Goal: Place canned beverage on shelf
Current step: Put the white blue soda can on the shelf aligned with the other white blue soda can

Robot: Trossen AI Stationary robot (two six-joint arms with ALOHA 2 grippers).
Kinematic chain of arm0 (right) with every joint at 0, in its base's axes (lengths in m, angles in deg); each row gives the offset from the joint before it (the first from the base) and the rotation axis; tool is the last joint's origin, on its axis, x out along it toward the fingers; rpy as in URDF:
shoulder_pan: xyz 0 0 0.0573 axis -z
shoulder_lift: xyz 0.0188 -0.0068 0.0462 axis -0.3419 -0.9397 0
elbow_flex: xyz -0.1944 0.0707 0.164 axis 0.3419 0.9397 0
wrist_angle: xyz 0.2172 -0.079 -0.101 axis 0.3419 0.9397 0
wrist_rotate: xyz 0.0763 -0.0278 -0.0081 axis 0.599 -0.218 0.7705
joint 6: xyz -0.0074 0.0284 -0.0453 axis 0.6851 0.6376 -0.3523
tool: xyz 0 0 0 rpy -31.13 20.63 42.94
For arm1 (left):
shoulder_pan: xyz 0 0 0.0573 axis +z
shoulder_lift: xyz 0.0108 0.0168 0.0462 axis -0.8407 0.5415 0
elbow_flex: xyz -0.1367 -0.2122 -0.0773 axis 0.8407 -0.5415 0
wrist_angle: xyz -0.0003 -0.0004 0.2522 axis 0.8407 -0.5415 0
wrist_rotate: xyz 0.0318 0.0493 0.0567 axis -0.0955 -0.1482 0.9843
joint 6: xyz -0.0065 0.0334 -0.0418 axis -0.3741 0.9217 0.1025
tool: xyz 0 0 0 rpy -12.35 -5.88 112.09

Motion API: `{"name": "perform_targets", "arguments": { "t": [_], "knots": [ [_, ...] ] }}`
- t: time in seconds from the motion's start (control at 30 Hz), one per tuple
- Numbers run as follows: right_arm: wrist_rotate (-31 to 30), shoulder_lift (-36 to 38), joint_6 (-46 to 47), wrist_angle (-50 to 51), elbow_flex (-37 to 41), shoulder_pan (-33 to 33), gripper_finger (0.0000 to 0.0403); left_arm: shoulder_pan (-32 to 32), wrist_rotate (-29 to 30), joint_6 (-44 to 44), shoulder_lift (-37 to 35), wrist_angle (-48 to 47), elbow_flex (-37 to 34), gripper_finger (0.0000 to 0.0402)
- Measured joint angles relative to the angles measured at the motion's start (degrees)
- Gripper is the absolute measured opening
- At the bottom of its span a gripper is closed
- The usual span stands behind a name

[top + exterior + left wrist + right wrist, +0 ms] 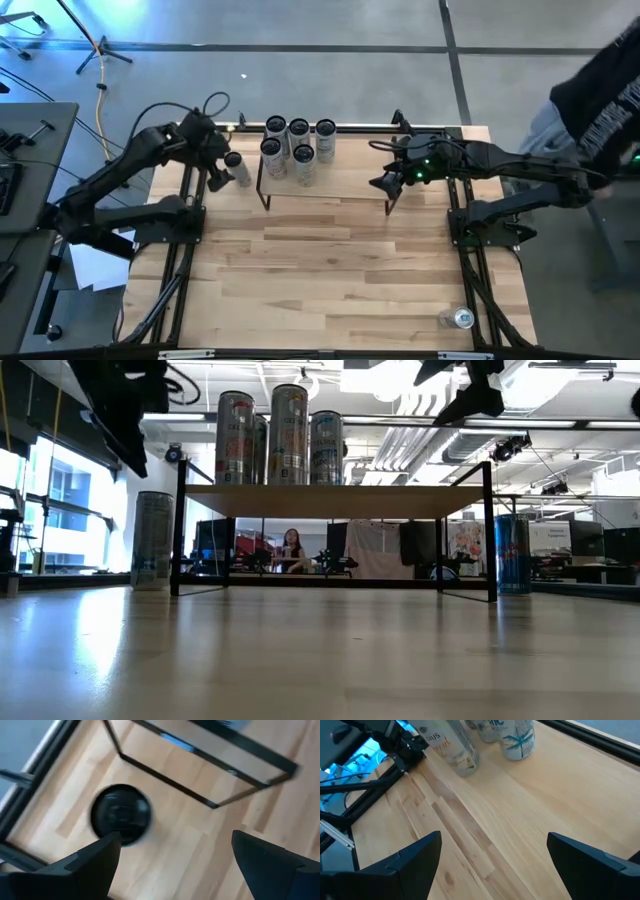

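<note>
Left end effector (pixel 222 172) hangs over the desk's far-left area, just off the shelf's left end, fingers (pixel 95 865) spread wide and gripping nothing; directly below it stands a canned beverage (pixel 237 168) on the desk, beside the shelf's left legs, seen from the wrist as a dark round top (pixel 120 813). Right end effector (pixel 388 184) sits above the shelf's right end, also released, fingers (pixel 410 862) apart, nothing between them. Shelf (pixel 345 178): low rack, plain light wood top, thin black metal legs, placed at the far middle of the desk. Five tall slim cans (pixel 297 148) already stand clustered on its left half, silver/white with pale printed labels; one shows a teal palm graphic (pixel 518 740). Low view shows another silver can on the desk left of the shelf (pixel 153 540) and a blue one to its right (pixel 512 554). One more can (pixel 459 319) stands alone near the desk's front-right corner, well apart from everything. Desk (pixel 330 270) is light butcher-block wood with black rails along both sides. Room behind: open office, exposed ceiling ducts, windows at left, a person seated far back (pixel 292 548); grey concrete floor, cables and a stand at top left of the high view; a person in dark clothing at its right edge (pixel 600 90).
</note>
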Motion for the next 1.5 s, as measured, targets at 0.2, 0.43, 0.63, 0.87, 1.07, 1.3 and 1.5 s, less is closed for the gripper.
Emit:
{"name": "perform_targets", "arguments": {
  "t": [0.2,0.43,0.63,0.87,1.07,1.3,1.5],
  "knots": [
    [1.7,-1.9,0.0,0.0,0.0,0.0,0.0348,8.1,-1.9,6.2,3.4,3.8,0.0,0.0351],
    [4.1,-3.7,0.0,0.2,0.0,0.0,0.0348,10.9,-5.8,6.3,8.7,3.7,0.0,0.0351],
    [4.9,-3.9,0.0,0.2,0.0,0.0,0.0348,10.9,-2.8,6.4,11.4,4.1,0.0,0.0351],
    [4.9,-3.9,0.0,0.1,0.0,0.0,0.0348,10.9,-0.1,6.2,15.1,4.2,0.0,0.0351],
    [4.9,-3.9,0.0,0.1,0.0,0.0,0.0348,10.9,-0.2,5.4,17.0,4.4,0.0,0.0351],
    [4.9,-3.9,0.0,0.1,0.0,0.0,0.0348,10.8,-0.3,5.2,17.2,4.5,0.0,0.0342],
    [4.9,-3.9,-0.2,0.0,0.0,0.0,0.0348,10.8,-0.4,4.9,17.2,4.5,0.0,0.0273]
  ]
}}
